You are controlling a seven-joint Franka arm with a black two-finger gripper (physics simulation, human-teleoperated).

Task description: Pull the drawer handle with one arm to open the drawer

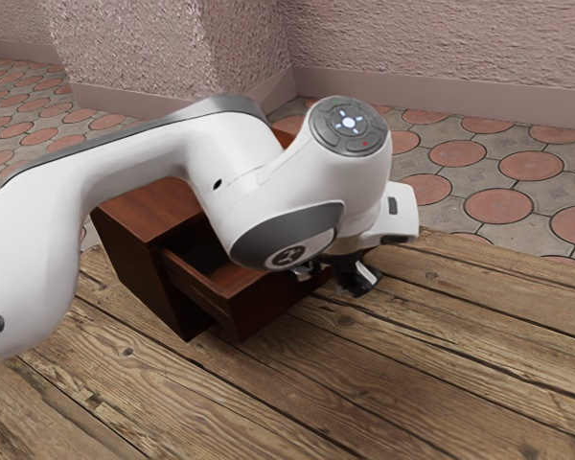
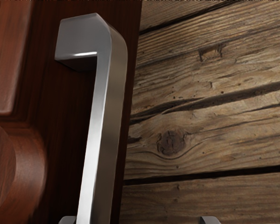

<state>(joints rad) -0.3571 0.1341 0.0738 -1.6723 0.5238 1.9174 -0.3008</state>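
Your arm (image 1: 172, 192) reaches in from the exterior view's left across a dark wooden cabinet (image 1: 139, 216) that sits on a plank table (image 1: 412, 383). Its white hand is low over the cabinet's front. The drawer (image 1: 240, 287) stands partly out of the cabinet, with a shadowed gap showing behind its front panel. Your gripper (image 1: 356, 276) hangs just under the hand at the drawer's front, on the side toward the exterior view's right. In the wrist view, the handle (image 2: 102, 116), a brushed-metal bar with a bent end, runs close along the drawer's dark front. It lies between the two fingertips (image 2: 206, 219), near one and well clear of the other, so the jaws are released rather than clamped on it. Reddish round tiles (image 1: 498, 163) pave the floor beyond the table.
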